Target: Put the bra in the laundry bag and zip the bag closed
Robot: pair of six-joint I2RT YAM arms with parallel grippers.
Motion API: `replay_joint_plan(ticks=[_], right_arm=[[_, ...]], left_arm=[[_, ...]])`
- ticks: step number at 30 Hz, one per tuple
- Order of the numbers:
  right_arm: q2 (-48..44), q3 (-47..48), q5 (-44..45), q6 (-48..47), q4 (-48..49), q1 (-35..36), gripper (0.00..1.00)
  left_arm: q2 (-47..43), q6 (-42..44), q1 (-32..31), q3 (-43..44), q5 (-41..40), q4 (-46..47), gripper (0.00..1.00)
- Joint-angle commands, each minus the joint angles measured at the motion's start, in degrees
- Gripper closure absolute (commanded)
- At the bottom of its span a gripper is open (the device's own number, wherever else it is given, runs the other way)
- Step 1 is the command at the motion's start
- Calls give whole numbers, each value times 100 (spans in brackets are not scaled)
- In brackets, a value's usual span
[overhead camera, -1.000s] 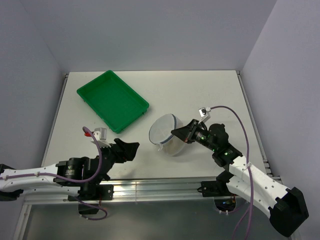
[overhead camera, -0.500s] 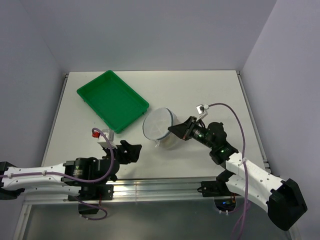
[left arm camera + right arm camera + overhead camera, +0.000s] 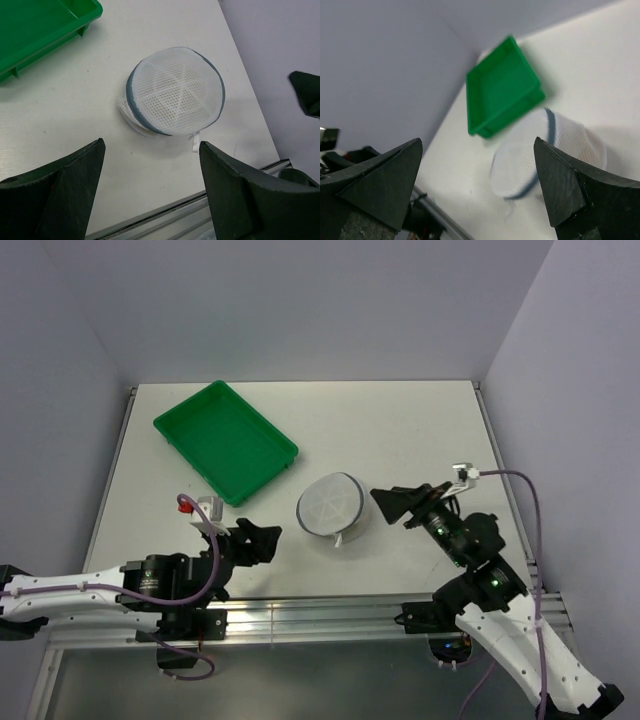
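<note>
The laundry bag [image 3: 332, 506] is a round white mesh drum with a dark zipper rim. It rests on the table with one round face tilted up, and nothing touches it. In the left wrist view the laundry bag [image 3: 175, 92] shows a small white tab at its near edge. The bra is hidden in every view. My left gripper [image 3: 267, 540] is open and empty, a short way left of the bag; seen from the wrist, the left gripper [image 3: 151, 143] has bare table between its fingers. My right gripper [image 3: 388, 505] is open just right of the bag. From its own wrist, the right gripper [image 3: 477, 141] frames the laundry bag [image 3: 555, 150].
A green plastic tray [image 3: 225, 440] sits at the back left, and the same tray [image 3: 40, 25] shows at the top left of the left wrist view. The table's metal front rail [image 3: 320, 615] runs just below both arms. Grey walls close in both sides.
My right gripper has opened, let go of the laundry bag and drawn back to the right. The bag has dropped from standing on edge to resting on the table. The left arm barely moved.
</note>
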Motion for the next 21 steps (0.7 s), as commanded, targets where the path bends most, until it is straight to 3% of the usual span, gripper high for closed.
replay_joint_plan(ticks=[1, 10, 14, 21], right_arm=[[-584, 357, 708, -416, -1061, -27, 0], [-2492, 805, 2754, -908, -2038, -35, 0], [-2774, 832, 2968, -962, -2064, -27, 0], [-2564, 630, 2836, -733, -2056, -27, 0]], left_arm=[[-125, 135, -20, 323, -146, -54, 17], [-1390, 1110, -11, -72, 355, 876, 16], [-1891, 1032, -20, -187, 259, 676, 16], [-1735, 715, -20, -100, 110, 237, 17]])
